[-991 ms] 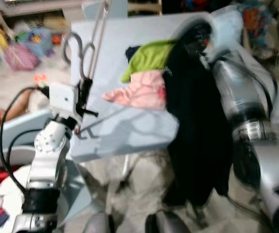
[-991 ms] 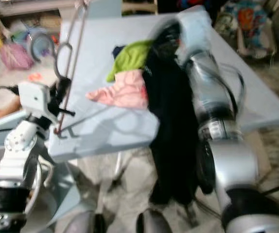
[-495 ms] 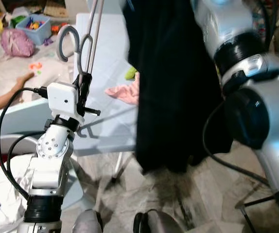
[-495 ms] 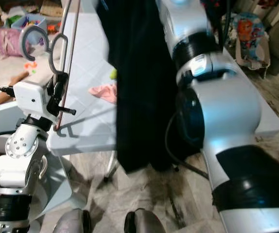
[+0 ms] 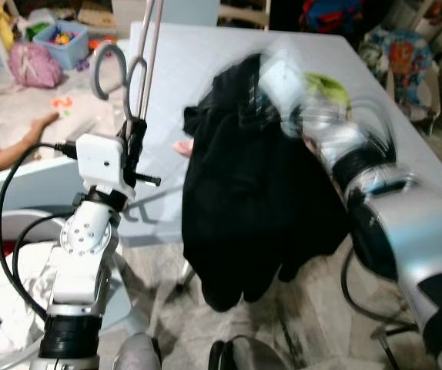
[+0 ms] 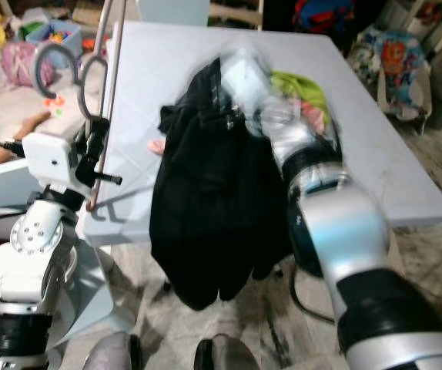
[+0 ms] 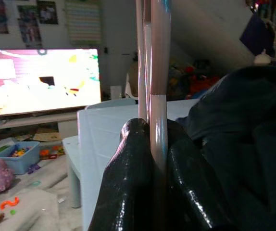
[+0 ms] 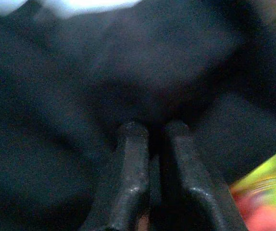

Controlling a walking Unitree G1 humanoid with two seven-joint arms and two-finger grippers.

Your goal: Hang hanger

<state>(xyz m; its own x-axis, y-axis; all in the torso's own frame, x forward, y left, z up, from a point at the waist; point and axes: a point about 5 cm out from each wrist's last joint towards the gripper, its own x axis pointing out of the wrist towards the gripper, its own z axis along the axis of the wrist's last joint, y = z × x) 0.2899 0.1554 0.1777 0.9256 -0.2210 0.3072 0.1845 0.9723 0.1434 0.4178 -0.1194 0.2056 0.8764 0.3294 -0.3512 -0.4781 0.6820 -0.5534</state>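
Observation:
My left gripper [image 5: 134, 142] is raised at the table's left edge and shut on the thin pale rods of two hangers [image 5: 145, 54], whose grey hooks [image 5: 107, 71] curl to the left. In the left wrist view the rods [image 7: 158, 72] stand upright between my black fingers [image 7: 128, 178]. My right gripper [image 5: 256, 96], blurred by motion, is shut on a black garment [image 5: 244, 208] that lies over the table and hangs off its front edge. The right wrist view has both fingers [image 8: 128, 163] pressed into black cloth [image 8: 70, 86].
The light blue table [image 5: 205, 46] carries a green garment [image 5: 327, 86] and a pink one [image 5: 181, 146]. A white laundry tub [image 5: 5, 270] sits at lower left. Toys, a blue bin [image 5: 58, 40] and a pink bag [image 5: 30, 65] litter the floor; a child's seat [image 5: 402, 54] stands right.
My right arm has swung the black garment down from close to the camera and out over the table's front edge. The left gripper and its hangers have barely moved.

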